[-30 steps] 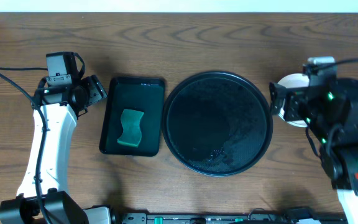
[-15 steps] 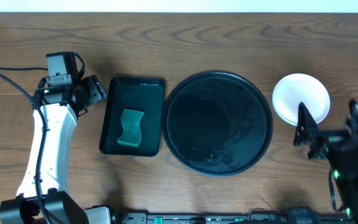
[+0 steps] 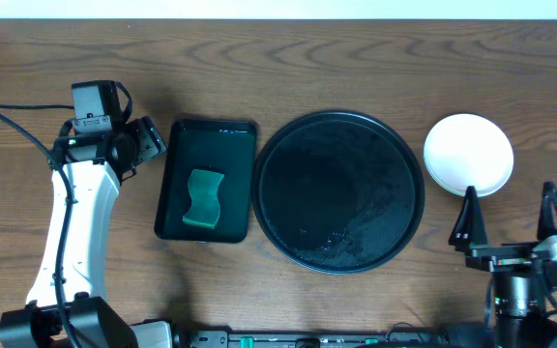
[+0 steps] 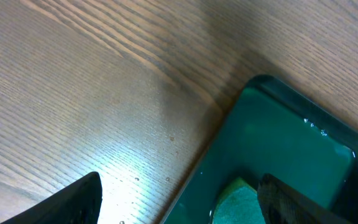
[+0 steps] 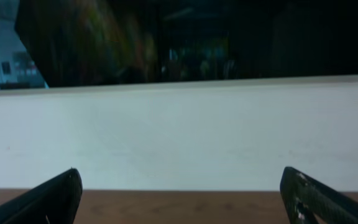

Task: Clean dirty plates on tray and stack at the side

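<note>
R gripper [image 3: 508, 198] spread wide, empty, high above table, sat right of bare tray [image 3: 339, 190]. L gripper [image 3: 151, 145] spread too, nr green tray [image 3: 177, 174]. Risk: coming down w/ wide fingers could clip plates, shove them off-edge.

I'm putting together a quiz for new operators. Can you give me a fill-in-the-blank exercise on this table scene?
1. The rectangular dark green tray holds a green ____.
2. The white plate sits on the wooden table, on the ____ side of the round black tray.
3. The left gripper and the right gripper both have their jaws ____.

Missing words: sponge; right; open.
</note>
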`<state>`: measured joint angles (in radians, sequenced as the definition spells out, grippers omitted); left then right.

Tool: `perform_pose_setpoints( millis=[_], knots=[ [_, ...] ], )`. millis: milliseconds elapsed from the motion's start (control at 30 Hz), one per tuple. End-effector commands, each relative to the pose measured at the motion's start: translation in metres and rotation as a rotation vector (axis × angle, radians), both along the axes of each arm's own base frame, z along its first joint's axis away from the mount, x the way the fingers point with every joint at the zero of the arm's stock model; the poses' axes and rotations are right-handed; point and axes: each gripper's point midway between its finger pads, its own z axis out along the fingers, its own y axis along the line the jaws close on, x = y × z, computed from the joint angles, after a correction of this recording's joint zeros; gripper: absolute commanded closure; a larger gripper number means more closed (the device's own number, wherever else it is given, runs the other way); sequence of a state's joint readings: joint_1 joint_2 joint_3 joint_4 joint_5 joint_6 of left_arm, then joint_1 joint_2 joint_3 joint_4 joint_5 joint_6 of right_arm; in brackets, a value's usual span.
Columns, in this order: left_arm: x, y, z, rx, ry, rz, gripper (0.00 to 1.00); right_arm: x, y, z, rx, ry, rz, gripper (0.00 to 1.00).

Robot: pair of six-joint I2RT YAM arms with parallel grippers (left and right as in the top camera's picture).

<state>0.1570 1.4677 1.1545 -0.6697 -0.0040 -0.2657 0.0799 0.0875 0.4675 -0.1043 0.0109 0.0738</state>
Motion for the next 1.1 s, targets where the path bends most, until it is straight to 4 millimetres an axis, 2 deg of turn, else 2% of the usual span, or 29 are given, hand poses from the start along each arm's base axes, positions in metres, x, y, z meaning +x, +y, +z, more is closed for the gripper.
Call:
perform_pose_setpoints(
  millis=[0,133,233,700,767,900,1067],
  knots=[
    [0.002,0.004,0.007,0.006,-0.019,0.017,0.20,0.001,0.000,-0.012,-0.013,-0.036,-0.002,0.01],
    [0.002,0.004,0.007,0.006,-0.019,0.017,0.20,0.003,-0.003,-0.015,-0.009,-0.125,-0.016,0.01],
    [0.002,0.004,0.007,0.006,-0.019,0.017,0.20,0.008,-0.004,-0.024,-0.011,-0.135,-0.020,0.01],
    [0.002,0.004,0.007,0.006,-0.019,0.017,0.20,0.042,0.001,-0.122,-0.039,0.060,0.018,0.01],
    [0.002,0.004,0.007,0.006,-0.019,0.017,0.20,0.045,0.001,-0.136,-0.037,0.113,0.020,0.01],
    [0.002,0.004,0.007,0.006,-0.019,0.017,0.20,0.047,0.001,-0.151,-0.041,0.175,0.020,0.01],
    [0.002,0.004,0.007,0.006,-0.019,0.017,0.20,0.047,0.001,-0.192,-0.089,0.337,0.018,0.01]
  ],
)
